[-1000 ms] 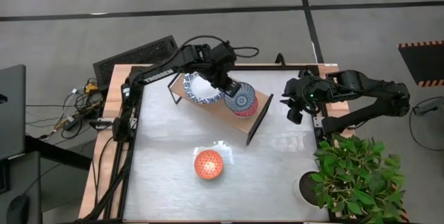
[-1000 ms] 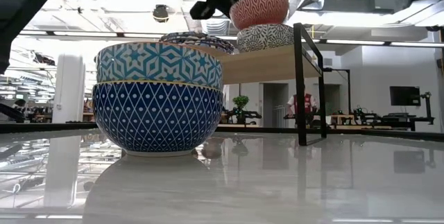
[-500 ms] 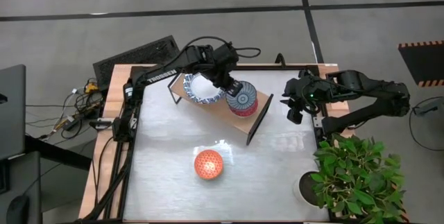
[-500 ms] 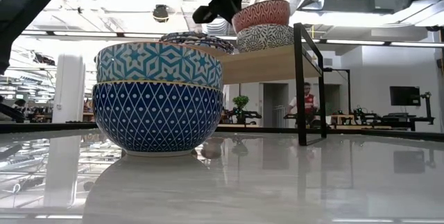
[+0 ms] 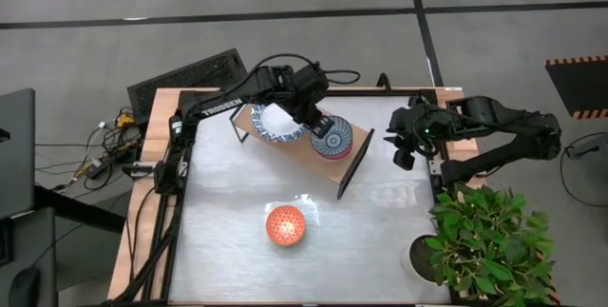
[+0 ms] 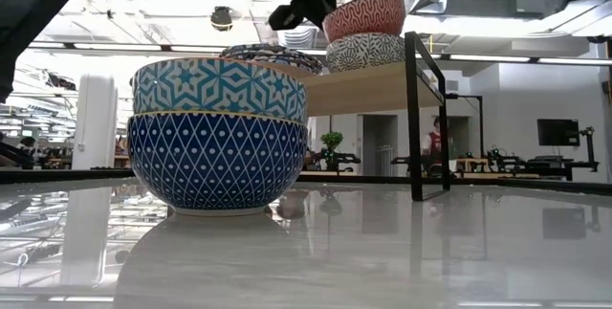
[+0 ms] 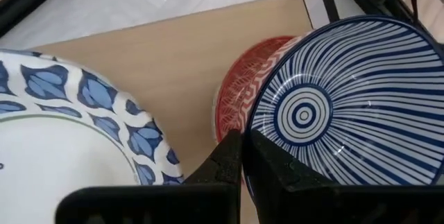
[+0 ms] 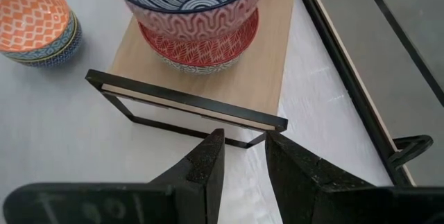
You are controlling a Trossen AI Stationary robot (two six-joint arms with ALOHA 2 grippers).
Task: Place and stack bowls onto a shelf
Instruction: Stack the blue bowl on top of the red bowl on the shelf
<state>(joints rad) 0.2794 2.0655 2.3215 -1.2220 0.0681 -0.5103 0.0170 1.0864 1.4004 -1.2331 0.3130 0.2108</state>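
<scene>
The light-wood shelf (image 5: 306, 148) stands aslant at the table's far side. On its left part sits a wide white bowl with a blue-leaf rim (image 5: 274, 122). On its right part is a stack (image 8: 198, 44). The top bowl of that stack (image 5: 332, 137) is red-walled and blue-striped inside. My left gripper (image 5: 312, 122) is shut on this top bowl from the side of the white bowl. My right gripper (image 5: 403, 145) hangs open beyond the shelf's right end, touching nothing. A second stack, orange inside and blue outside (image 5: 285, 224), rests on the table's near middle. My left gripper pinches the rim of the blue-striped bowl (image 7: 247, 135) on its side nearest the white bowl, with one finger (image 7: 274, 172) inside and one (image 7: 225, 161) outside. The fingers slant down from above. The bowl is held tilted and off-centre over the bowls beneath it (image 6: 368, 51).
The shelf's black end frame (image 8: 187, 102) stands between my right gripper and the stack. A potted plant (image 5: 480, 240) fills the table's near right corner. In the low view the near stack (image 6: 218, 146) hides much of the shelf. Bare table lies around that stack.
My left gripper has moved down a little with the red-walled bowl. The bowl was held slightly higher, tilted, and is now lower but still tilted over the stack. The gripper has stayed shut on the rim.
</scene>
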